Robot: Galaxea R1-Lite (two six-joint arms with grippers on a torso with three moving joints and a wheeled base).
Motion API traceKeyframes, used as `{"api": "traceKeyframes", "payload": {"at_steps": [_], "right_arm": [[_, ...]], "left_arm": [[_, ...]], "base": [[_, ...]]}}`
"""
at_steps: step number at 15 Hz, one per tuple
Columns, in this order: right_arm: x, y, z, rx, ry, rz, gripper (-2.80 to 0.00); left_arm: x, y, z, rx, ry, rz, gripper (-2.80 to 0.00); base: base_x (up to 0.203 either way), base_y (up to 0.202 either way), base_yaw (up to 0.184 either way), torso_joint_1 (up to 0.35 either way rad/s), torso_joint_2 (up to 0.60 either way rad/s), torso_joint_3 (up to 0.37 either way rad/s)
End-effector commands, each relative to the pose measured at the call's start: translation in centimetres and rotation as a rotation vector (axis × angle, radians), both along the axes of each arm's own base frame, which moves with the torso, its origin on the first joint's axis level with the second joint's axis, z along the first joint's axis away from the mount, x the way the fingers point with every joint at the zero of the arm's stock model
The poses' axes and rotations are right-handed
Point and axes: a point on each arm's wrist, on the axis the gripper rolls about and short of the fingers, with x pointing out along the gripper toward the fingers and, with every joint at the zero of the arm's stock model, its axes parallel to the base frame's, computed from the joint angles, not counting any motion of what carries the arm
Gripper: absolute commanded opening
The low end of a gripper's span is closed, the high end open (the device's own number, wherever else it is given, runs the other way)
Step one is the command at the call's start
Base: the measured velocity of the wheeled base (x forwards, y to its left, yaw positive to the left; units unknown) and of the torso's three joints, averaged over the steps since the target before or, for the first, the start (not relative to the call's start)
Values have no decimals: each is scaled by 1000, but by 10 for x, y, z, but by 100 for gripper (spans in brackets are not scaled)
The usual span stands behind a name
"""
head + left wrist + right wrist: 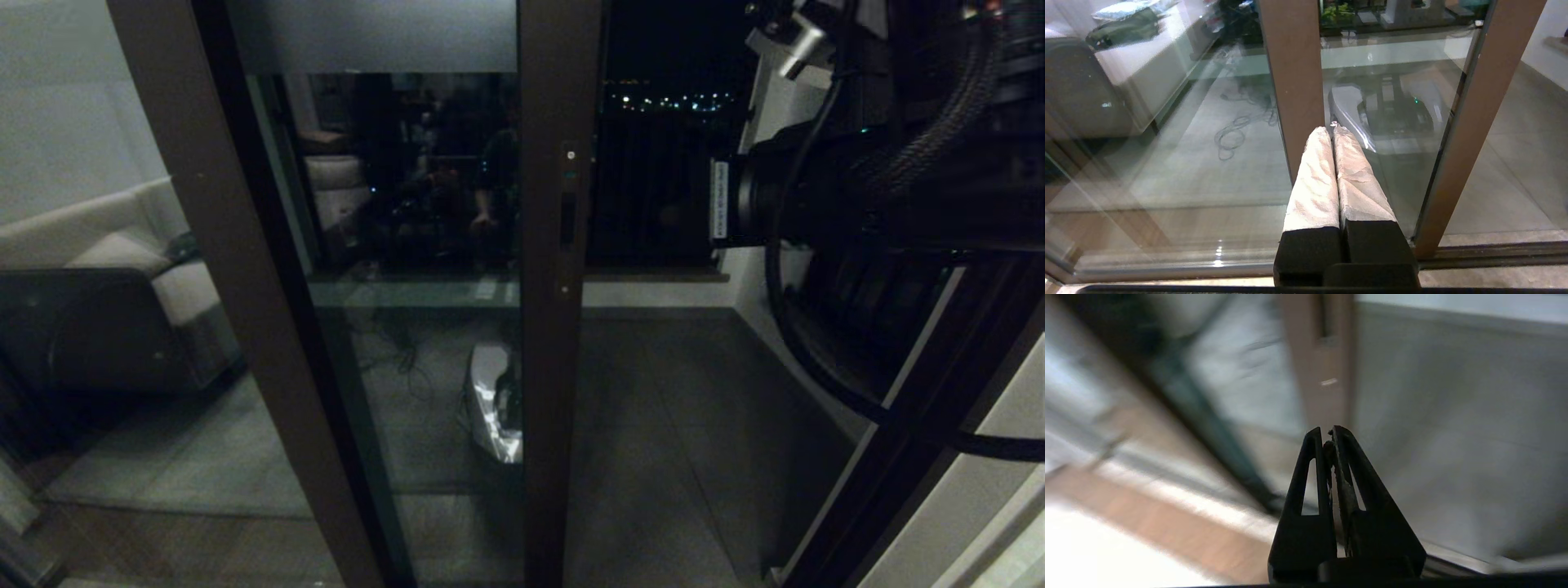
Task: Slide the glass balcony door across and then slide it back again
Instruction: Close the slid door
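The right gripper (pixel 1327 435), jaws pressed together and empty, points toward the glass balcony door (pixel 549 327); left gripper (pixel 1333 132) also closed, low.

Door (pixel 545 327) is cut off top & bottom in head view; frosted strip (pixel 371 33) shows only its lower part, no characters legible. Right arm (pixel 882 188) runs off the top-right edge, its end effector out of head view. Right wrist view is motion-blurred; handle (pixel 1324 318) is cut off by the edge.
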Motion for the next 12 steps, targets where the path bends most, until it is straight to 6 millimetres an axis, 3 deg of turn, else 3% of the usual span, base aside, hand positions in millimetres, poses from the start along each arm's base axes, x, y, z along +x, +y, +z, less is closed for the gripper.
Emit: {"api": "traceKeyframes", "payload": {"at_steps": [1,2,7,9,12], "right_arm": [[13,16,-8,-45,-4,-45,-280],[14,16,-5,-80,-32,-36,0],[27,25,20,-72,-132,-27,0],[41,34,12,-148,-123,-16,0],[41,33,-1,-197,-19,-18,0]], "left_arm": [[0,0,0,1,2,0,-280],[0,0,0,1,1,0,-280],[0,0,0,1,1,0,-280],[0,0,-1,1,3,0,-280],[0,0,-1,1,3,0,-280]], "base": [[0,0,0,0,0,0],[0,0,0,0,0,0],[0,0,0,0,0,0],[0,0,0,0,0,0],[0,0,0,0,0,0]]}}
